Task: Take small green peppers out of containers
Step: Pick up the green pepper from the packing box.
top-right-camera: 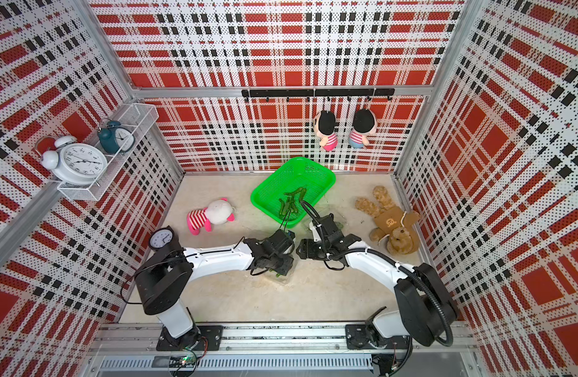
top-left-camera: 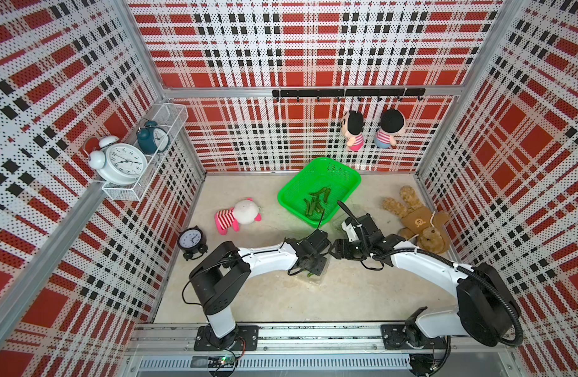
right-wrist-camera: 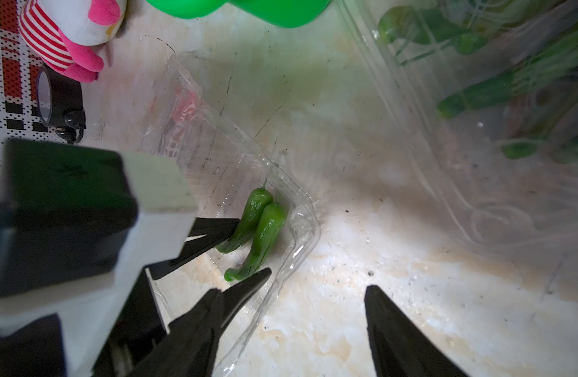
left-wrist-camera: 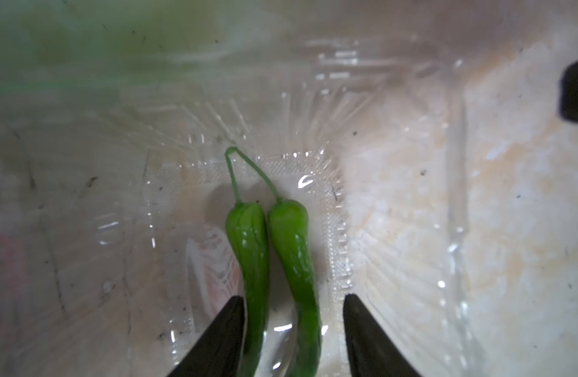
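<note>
Left hand (left-wrist-camera: 291, 297): jaws partway apart, straddling two small green peppers (left-wrist-camera: 248, 248). The peppers lie side by side, touching, on the floor of a clear clamshell container (left-wrist-camera: 333, 235). One finger (left-wrist-camera: 216, 336) sits against the flank of its pepper. The other finger shows a gap to its pepper, so no clamp. The stems point away from the hand and meet at their tips near the container's end wall.

Right hand (right-wrist-camera: 292, 289): jaws wide, nothing between them. It hangs over bare surface (right-wrist-camera: 346, 326) just beside that container's rounded corner. In both top views the two hands sit close together.

Room: open surface lies between the hands and the base rail. The container wall is close on the side toward the right hand.

Farther out: a second clamshell container (right-wrist-camera: 444, 182), blurred, holds more peppers (right-wrist-camera: 470, 98). The green basket (top-left-camera: 291, 196) holds loose peppers (top-left-camera: 317, 202).

The striped plush toy (top-left-camera: 238, 215) and black alarm clock (top-left-camera: 191, 240) are off to the left. The brown plush (top-left-camera: 418, 222) is to the right, and all three are well apart from the hands.
</note>
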`<state>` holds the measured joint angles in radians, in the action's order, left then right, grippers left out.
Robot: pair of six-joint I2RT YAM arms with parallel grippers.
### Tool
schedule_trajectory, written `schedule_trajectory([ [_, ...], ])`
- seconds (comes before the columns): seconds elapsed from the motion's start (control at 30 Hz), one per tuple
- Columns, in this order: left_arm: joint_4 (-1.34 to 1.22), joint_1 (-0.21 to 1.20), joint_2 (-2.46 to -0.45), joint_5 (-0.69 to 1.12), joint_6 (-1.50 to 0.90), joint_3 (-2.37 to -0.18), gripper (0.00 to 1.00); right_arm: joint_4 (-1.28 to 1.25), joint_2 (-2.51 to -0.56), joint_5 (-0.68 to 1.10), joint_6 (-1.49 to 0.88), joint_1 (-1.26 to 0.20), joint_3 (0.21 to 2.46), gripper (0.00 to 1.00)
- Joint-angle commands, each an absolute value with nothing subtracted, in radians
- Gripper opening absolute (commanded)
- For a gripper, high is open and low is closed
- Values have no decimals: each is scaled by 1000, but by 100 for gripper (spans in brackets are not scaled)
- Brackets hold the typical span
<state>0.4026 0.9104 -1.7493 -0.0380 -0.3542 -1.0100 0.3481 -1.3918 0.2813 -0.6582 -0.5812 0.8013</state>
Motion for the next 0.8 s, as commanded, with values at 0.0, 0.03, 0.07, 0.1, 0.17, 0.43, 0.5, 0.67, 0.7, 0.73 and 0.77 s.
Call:
schedule_trajectory([
  [0.0, 365, 905, -1769, -14, -332, -995, 45, 346, -1397, 285, -652, -577, 807, 72],
  [0.03, 365, 905, -1770, -11, -330, -995, 40, 347, -1397, 284, -652, -577, 807, 72],
  [0.07, 365, 905, -1769, -9, -329, -997, 35, 347, -1396, 284, -654, -577, 805, 72],
  [0.1, 364, 905, -1768, -8, -328, -997, 31, 347, -1394, 283, -656, -577, 804, 72],
  [0.17, 372, 905, -1764, -11, -330, -1002, 23, 344, -1392, 281, -658, -577, 801, 72],
  [0.43, 456, 905, -1702, -49, -336, -1030, 16, 331, -1397, 275, -667, -577, 811, 72],
  [0.5, 484, 900, -1676, -60, -337, -1042, 16, 327, -1399, 273, -671, -577, 813, 72],
  [0.67, 582, 865, -1610, -78, -323, -1112, 16, 321, -1400, 267, -679, -577, 816, 72],
  [0.7, 603, 857, -1597, -83, -320, -1128, 16, 319, -1400, 266, -680, -577, 817, 72],
  [0.73, 624, 846, -1583, -86, -313, -1148, 16, 318, -1400, 264, -681, -577, 819, 72],
  [0.77, 637, 835, -1568, -86, -310, -1162, 16, 316, -1402, 264, -683, -577, 819, 72],
])
